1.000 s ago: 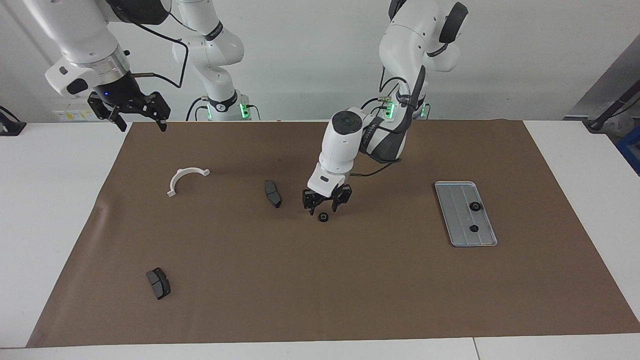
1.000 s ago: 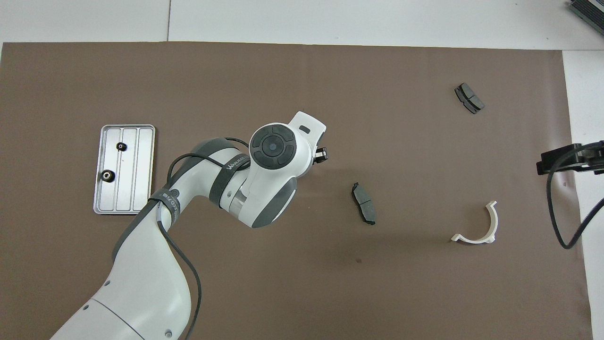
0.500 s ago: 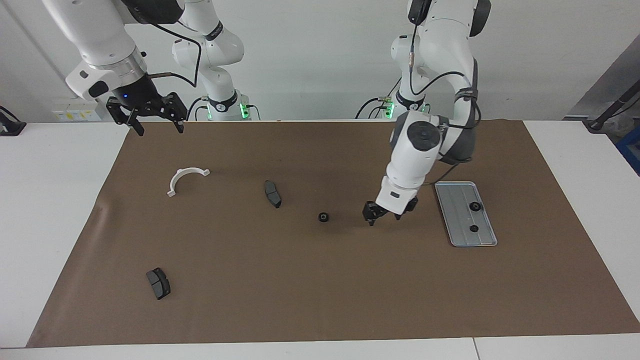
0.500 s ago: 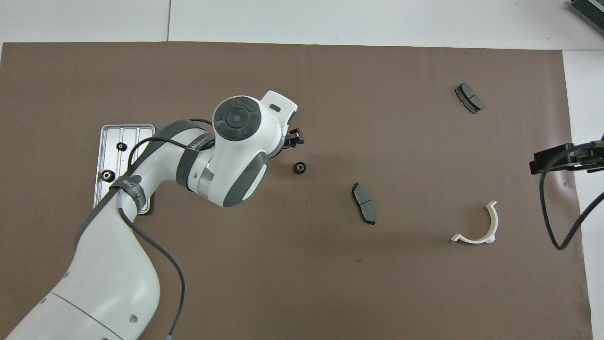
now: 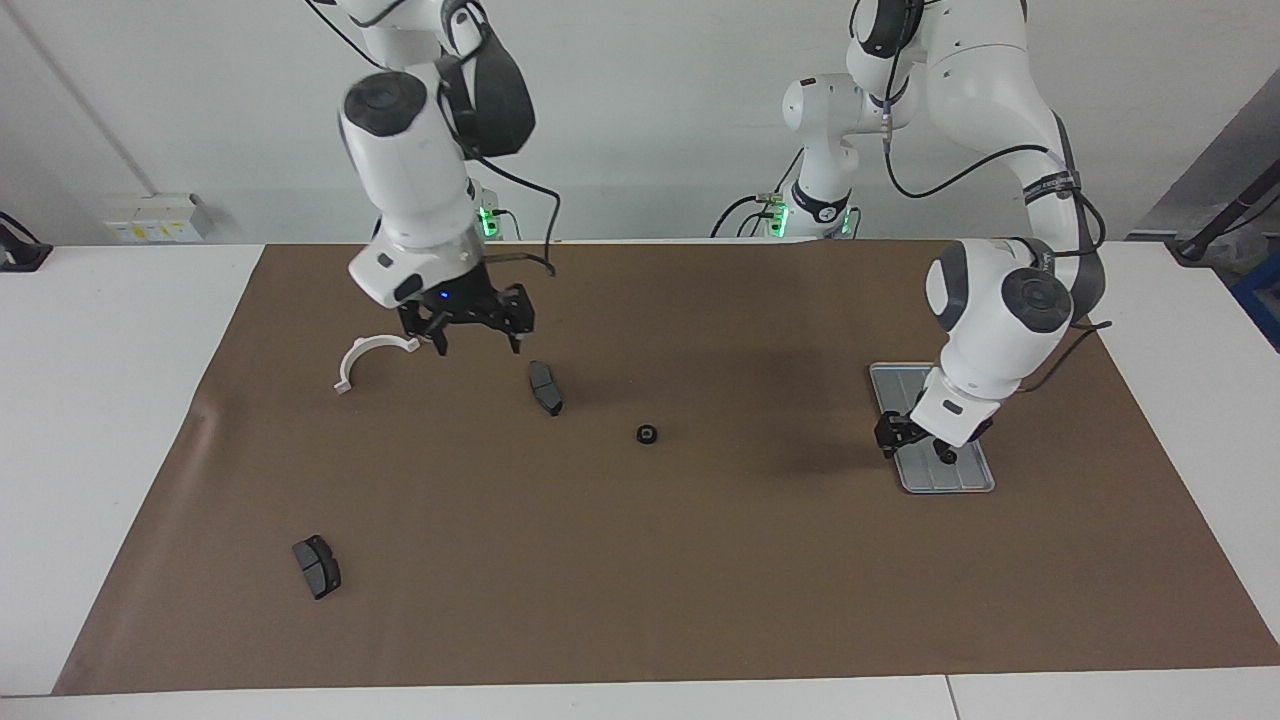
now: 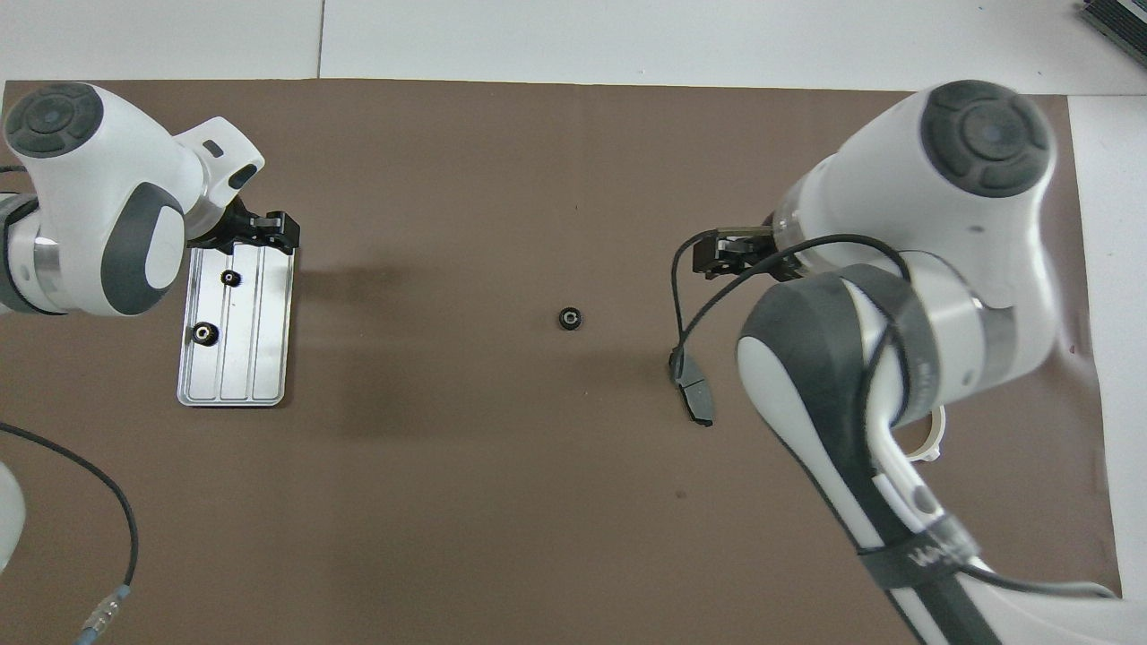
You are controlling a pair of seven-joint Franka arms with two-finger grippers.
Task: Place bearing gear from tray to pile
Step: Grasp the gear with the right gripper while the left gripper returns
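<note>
The silver tray (image 5: 975, 478) (image 6: 269, 358) lies on the brown mat toward the left arm's end. Two small black bearing gears (image 6: 231, 278) (image 6: 204, 334) sit in it; the facing view shows only one gear (image 5: 946, 457), the other is hidden by the hand. My left gripper (image 5: 905, 440) (image 6: 267, 235) hangs open and empty over the tray's end farther from the robots. A third gear (image 5: 647, 434) (image 6: 568, 317) rests on the mat mid-table. My right gripper (image 5: 478, 338) (image 6: 728, 255) is open and empty above the mat, between the white bracket (image 5: 365, 358) and a dark pad (image 5: 545, 387) (image 6: 694, 394).
A second dark pad (image 5: 316, 566) lies far from the robots toward the right arm's end; the right arm covers it in the overhead view. The brown mat (image 5: 700, 580) covers most of the white table. The right arm's cable hangs near the nearer pad.
My left gripper left the gear on the mat mid-table and swung over to the tray. My right arm came in from the table's edge to above the bracket and pad.
</note>
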